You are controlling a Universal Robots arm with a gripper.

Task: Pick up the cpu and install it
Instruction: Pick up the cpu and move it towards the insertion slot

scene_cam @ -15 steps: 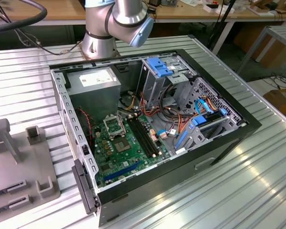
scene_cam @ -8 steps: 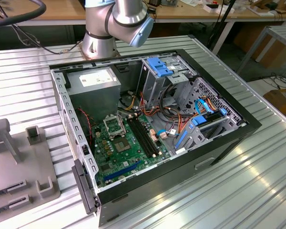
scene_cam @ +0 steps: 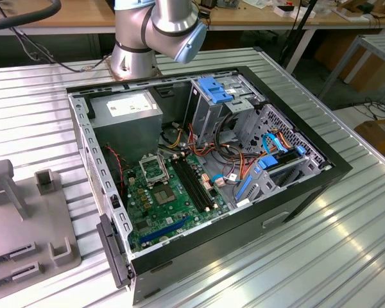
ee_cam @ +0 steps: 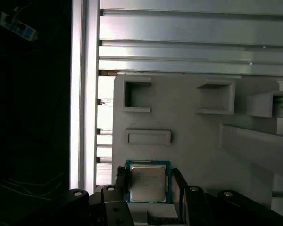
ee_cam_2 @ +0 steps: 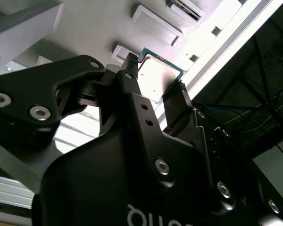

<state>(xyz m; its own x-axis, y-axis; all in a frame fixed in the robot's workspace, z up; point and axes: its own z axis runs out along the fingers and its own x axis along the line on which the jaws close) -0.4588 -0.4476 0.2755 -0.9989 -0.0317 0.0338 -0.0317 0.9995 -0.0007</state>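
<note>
The cpu [ee_cam: 147, 182] is a small flat square chip with a silver-grey top and a green rim. In both wrist views it sits between my gripper's [ee_cam: 148, 184] two black fingers [ee_cam: 178, 188], which press against its opposite edges. It is held just over the grey holder plate [ee_cam: 188, 141]; whether it still rests on the plate I cannot tell. The second wrist view looks along the fingers at the cpu [ee_cam_2: 158, 75] in the gripper [ee_cam_2: 155, 73]. In the exterior view the open computer case [scene_cam: 308, 186] holds the green motherboard [scene_cam: 157, 215] with its silver metal socket frame [scene_cam: 155, 170].
The grey holder plate [scene_cam: 25, 218] with raised pockets and posts lies at the exterior view's left, beside the case on the ribbed metal table [scene_cam: 346, 256]. The arm's base [scene_cam: 141, 45] stands behind the case. Inside are a grey power supply [scene_cam: 128, 112], blue drive brackets and cables.
</note>
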